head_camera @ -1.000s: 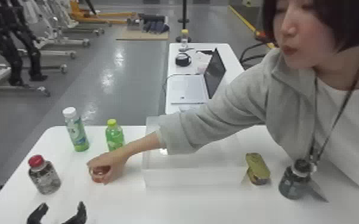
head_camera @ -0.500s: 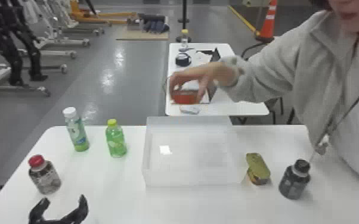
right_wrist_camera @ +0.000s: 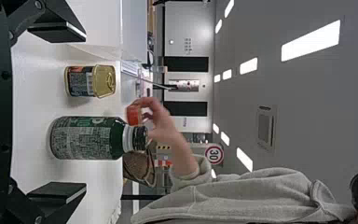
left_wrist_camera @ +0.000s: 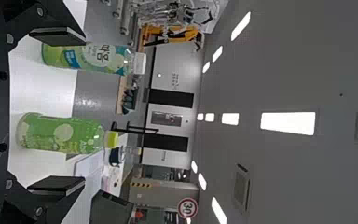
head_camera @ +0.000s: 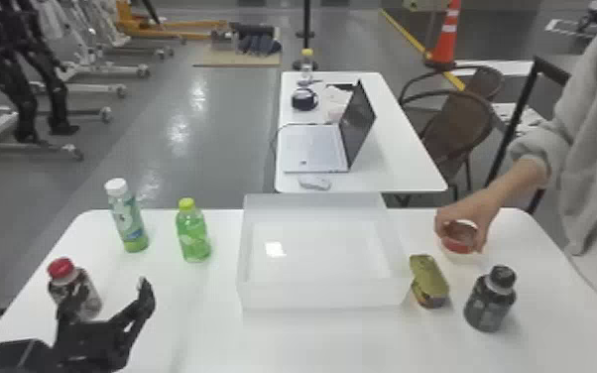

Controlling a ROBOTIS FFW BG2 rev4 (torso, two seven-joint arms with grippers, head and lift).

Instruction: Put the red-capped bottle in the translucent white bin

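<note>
the red-capped bottle [head_camera: 92, 299] stands upright near the left edge of the surface [head_camera: 332, 342], outside the translucent white bin [head_camera: 317, 296] and well apart from it; the left tool [head_camera: 110, 286] is spread wide with nothing in its grip, one finger overlapping the bottle in the head view; the right tool [right_wrist_camera: 85, 112] is also wide open and holding nothing, with the dark-capped bottle [head_camera: 490, 300] and the tin [head_camera: 429, 280] in front of it.

the likeliest mishap seems a tipped bottle: the nearer finger could strike its side if the tool swings left without lining up first, since the opening faces more towards the middle of the surface than around the bottle; a grip too high, on the tapering shoulder, might let it slip or tilt; a low carry to the right could clip the yellow-capped bottle [head_camera: 193, 233], with the white-capped bottle [head_camera: 129, 218] just beside it, or catch the bin's wall and shove the bin; a drop from too high could leave the bottle lying over inside.

part of the bottle's front is hidden by that finger; whether the two touch, or a gap lies between, i cannot tell; the bin's pale walls blend into the white surface, so its lower edges are hard to make out, and a patch of glare [head_camera: 275, 249] blots out some of its floor.
</note>
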